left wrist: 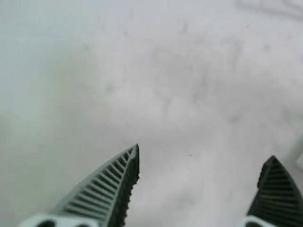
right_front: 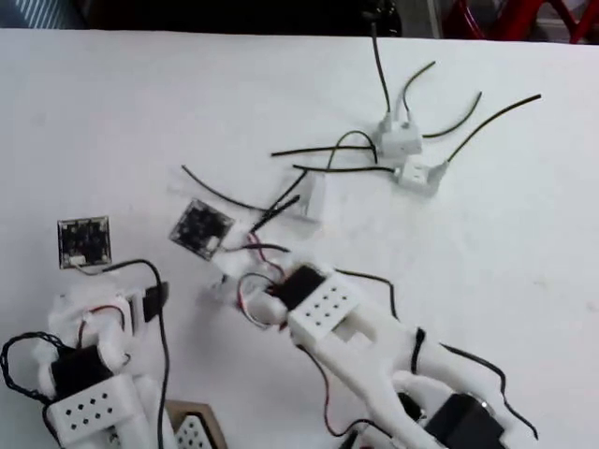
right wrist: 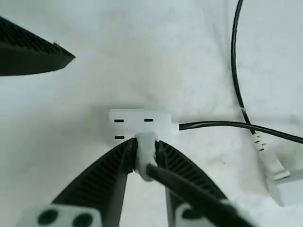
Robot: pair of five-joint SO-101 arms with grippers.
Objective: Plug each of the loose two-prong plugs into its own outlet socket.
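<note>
Two arms side by side at one white table (right_front: 140,112): left arm (right_front: 94,374) low at the near left corner, right arm (right_front: 346,323) stretched from the near right toward the middle.

Pinched in the right gripper (right wrist: 144,143): one white plug (right wrist: 145,158), with two dark ribbed fingers (right wrist: 111,172) pressed together on it, one on each side. One black plug cord (right wrist: 189,189) trailing back from it over the gripper. Plug touching one white outlet block (right wrist: 139,120) at its near edge; impossible to tell whether seated in a socket. Three narrow slots counted on the block's face: two in the far row, one in the near row beside the plug. One side cord (right wrist: 222,125) leaving the block, and one curved cord (right wrist: 234,56) running down to one more white piece (right wrist: 284,182), near but apart.

As for the left gripper (left wrist: 205,153): spread wide, two ribbed fingers far apart, gripping nothing, above bare table.

Farther back, seen from above, three more white pieces with black cords: a back block (right_front: 398,138) and a neighbour block (right_front: 416,175) just beside each other, plus a middle block (right_front: 314,196) nearer the centre. Impossible from there to tell plug from outlet. Also two small dark square boards: a left board (right_front: 84,241) ahead of the left arm, a right board (right_front: 201,227) near the right arm's tip.
</note>
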